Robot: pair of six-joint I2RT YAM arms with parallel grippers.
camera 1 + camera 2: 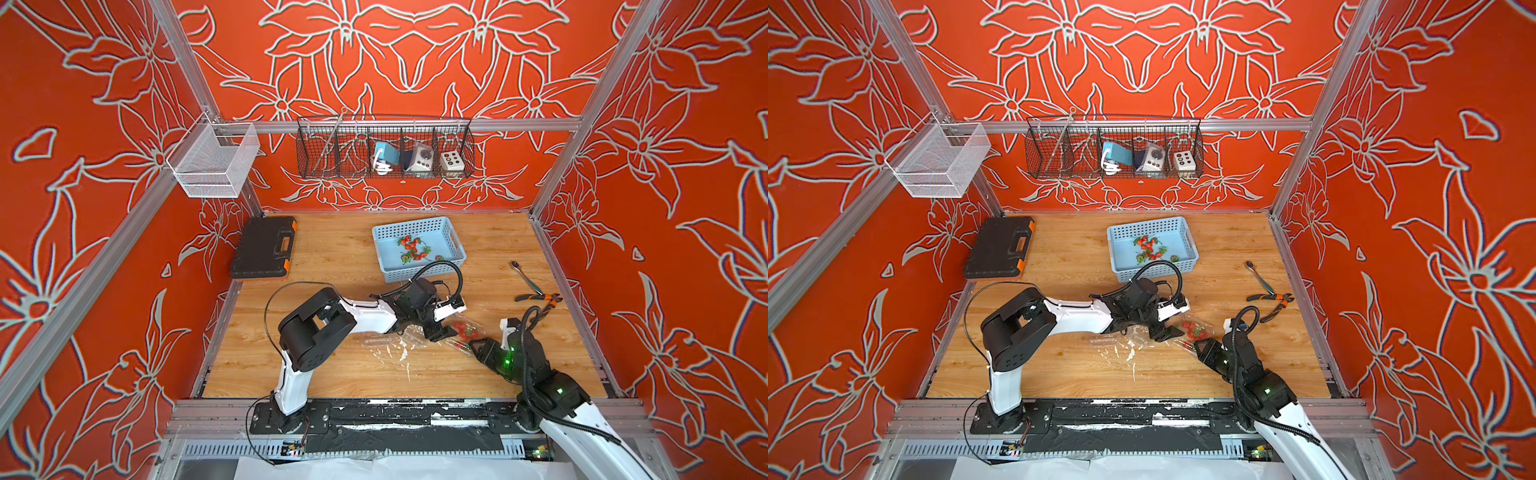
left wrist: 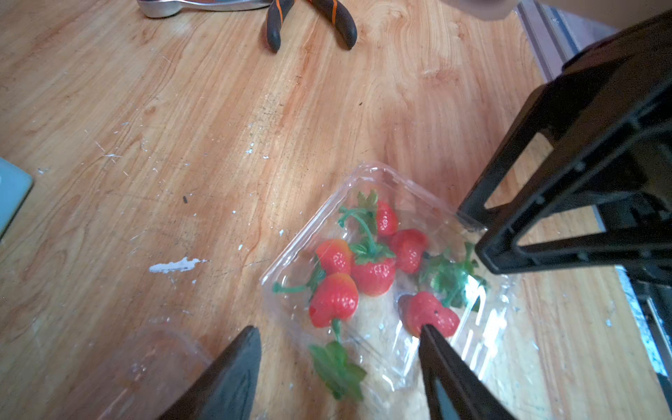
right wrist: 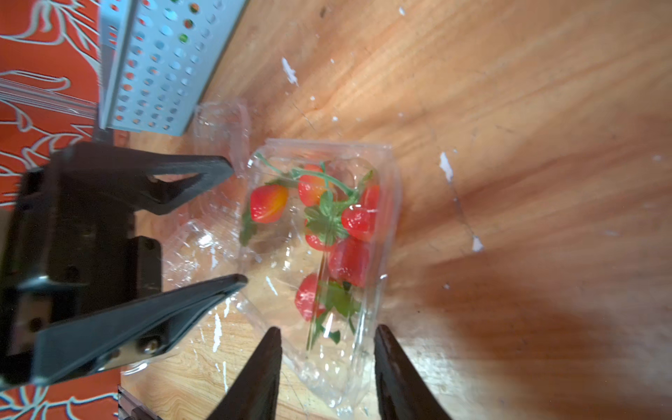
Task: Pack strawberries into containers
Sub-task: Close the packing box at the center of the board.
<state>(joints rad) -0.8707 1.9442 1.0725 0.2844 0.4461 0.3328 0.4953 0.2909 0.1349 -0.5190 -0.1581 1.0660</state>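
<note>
Left end effector (image 2: 338, 329) — punnet (image 2: 291, 254), pliers (image 2: 342, 25) beyond

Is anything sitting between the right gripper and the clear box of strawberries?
Nothing visible. The right gripper straddles one end of the clear box, with no object in the gap. The left gripper sits at the box's side, off that line.

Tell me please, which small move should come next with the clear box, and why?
Probably close the right gripper on the clear box to steady it: its jaws straddle the box's end, strawberries lie inside, and the open left gripper hovers over its edge.
</note>
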